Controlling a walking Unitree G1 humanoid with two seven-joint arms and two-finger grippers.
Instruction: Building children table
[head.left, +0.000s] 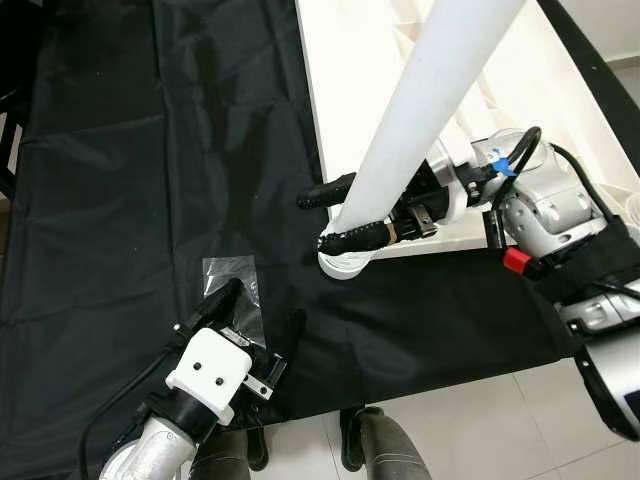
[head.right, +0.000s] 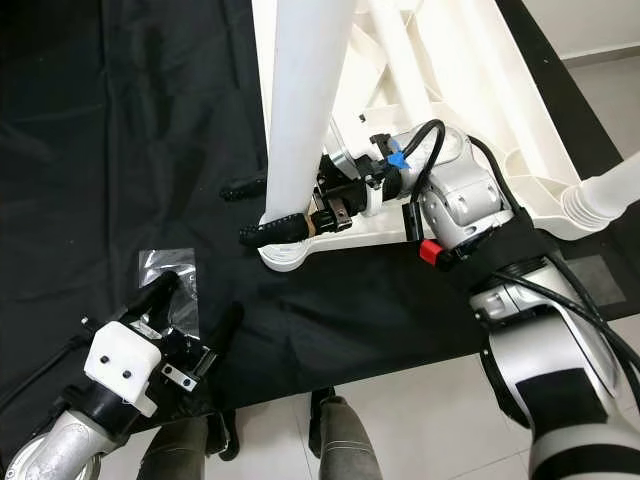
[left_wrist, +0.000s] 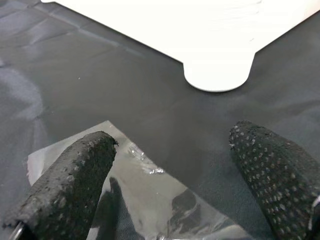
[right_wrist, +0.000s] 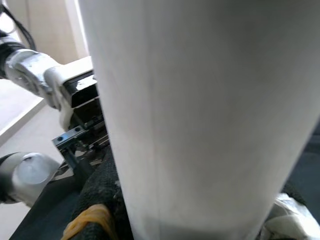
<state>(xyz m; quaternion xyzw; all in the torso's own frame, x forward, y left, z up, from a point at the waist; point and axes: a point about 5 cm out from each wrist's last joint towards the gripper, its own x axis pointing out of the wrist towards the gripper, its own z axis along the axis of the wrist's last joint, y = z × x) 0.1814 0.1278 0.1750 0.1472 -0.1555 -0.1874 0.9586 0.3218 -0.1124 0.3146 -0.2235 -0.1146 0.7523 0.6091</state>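
R end effector (head.left: 340, 215) pinching white table leg (head.left: 425, 110) near its base, at corner of upturned white table (head.left: 350, 60) on black cloth (head.left: 150, 150). L end effector (head.left: 262, 318) spread over clear plastic bag (head.left: 238, 290). No readable text.

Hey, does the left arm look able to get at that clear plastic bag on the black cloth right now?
Probably yes. The left gripper hangs with open jaws right over the clear plastic bag, which lies flat on the black cloth with nothing between them.
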